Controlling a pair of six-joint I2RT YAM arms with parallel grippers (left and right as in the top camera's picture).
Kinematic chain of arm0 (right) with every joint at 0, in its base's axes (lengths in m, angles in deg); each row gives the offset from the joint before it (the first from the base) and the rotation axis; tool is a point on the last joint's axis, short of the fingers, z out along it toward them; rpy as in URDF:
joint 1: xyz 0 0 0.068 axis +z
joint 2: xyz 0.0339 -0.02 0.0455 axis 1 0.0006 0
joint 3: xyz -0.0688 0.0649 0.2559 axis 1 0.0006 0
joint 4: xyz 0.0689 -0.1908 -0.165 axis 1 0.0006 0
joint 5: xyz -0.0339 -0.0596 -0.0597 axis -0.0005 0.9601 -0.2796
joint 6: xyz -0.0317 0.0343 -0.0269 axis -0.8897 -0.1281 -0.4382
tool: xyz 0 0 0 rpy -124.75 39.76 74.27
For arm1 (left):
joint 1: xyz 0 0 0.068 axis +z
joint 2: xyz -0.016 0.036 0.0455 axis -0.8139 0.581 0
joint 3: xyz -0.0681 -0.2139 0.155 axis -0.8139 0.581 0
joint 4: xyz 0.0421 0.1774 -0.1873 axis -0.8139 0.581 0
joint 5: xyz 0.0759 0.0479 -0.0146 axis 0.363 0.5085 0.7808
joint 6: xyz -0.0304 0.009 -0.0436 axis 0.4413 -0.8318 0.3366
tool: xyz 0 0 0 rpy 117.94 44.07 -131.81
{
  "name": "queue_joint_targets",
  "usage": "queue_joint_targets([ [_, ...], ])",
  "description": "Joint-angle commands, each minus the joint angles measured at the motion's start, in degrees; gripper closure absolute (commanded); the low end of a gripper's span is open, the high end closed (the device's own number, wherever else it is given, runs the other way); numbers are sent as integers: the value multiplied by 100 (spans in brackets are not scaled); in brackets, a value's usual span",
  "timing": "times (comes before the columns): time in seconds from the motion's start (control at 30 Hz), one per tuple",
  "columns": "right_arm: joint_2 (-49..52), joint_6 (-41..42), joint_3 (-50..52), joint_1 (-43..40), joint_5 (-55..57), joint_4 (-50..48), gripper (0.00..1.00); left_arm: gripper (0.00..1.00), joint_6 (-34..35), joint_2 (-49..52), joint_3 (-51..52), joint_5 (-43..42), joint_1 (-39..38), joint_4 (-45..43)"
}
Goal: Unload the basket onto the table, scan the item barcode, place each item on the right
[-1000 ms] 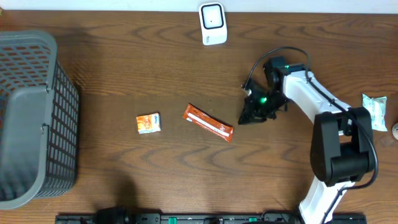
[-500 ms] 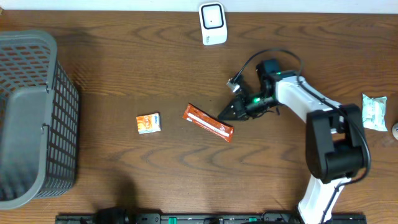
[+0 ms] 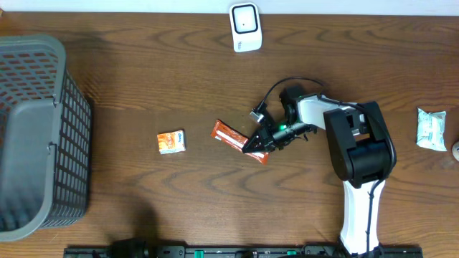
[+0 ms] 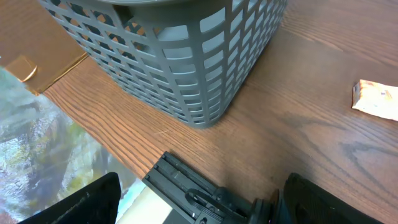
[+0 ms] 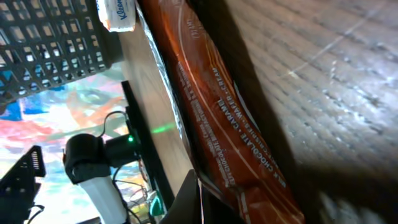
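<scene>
Obs.: the right gripper (image 3: 252,147) has swung left across the brown wooden table (image 3: 143,79) within the last second. It was standing clear to the right of the long orange-brown foil snack bar (image 3: 228,133); now its tips lie over the bar's right end.

Bar position: unchanged, flat on the table near centre, lying on a diagonal. No sign it has been lifted or dragged.

Right tool: fingers brought fully together. In the right wrist view the closed tips (image 5: 196,199) sit hard against the wrapper (image 5: 217,124). Cannot tell whether any foil edge is nipped between them.

Left tool: left gripper (image 4: 202,183) has its fingers wide apart with nothing between them. It is parked at the near table edge by the grey plastic mesh basket (image 4: 186,62).

Also on the table: a small orange square packet (image 3: 171,142), left of the bar and apart from it.

Reading: the reach is over and contact is made, but with the fingers together this looks more like a nudge or a press than a proper pick. The white box-shaped barcode scanner (image 3: 245,27) stands at the far edge, well apart from the bar. The item has yet to be secured and carried there, so the task is at an early stage
</scene>
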State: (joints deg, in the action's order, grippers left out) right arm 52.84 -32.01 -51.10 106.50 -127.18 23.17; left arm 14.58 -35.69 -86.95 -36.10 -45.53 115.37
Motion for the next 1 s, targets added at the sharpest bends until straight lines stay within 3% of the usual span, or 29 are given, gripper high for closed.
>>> queue_joint_targets([
  [0.0,164,109,-28,-9,570,203,99,16,-7,0,-4,55,20,446],
  [0.07,-17,105,-184,-9,575,592,95,16,-7,0,-4,55,20,446],
  [0.2,-664,186,-673,-9,584,1128,69,16,-7,0,-4,55,20,446],
  [0.23,-890,356,-811,-9,612,1130,57,16,-7,0,-4,55,20,446],
  [0.3,-1314,811,-1062,-9,748,1084,20,16,-7,0,-4,55,20,446],
  [0.33,-1491,949,-1178,-9,791,1051,7,16,-7,0,-4,55,20,446],
  [0.37,-1858,1294,-1384,-9,800,929,1,16,-7,0,-4,55,20,446],
  [0.5,-2527,1919,-1539,28,1043,656,1,16,-7,0,-4,55,20,446],
  [0.67,-2983,1926,-1539,81,1526,997,1,16,-7,0,-4,55,20,446],
  [0.97,-3040,1091,-1539,-35,2011,1270,1,16,-7,0,-4,55,20,446],
])
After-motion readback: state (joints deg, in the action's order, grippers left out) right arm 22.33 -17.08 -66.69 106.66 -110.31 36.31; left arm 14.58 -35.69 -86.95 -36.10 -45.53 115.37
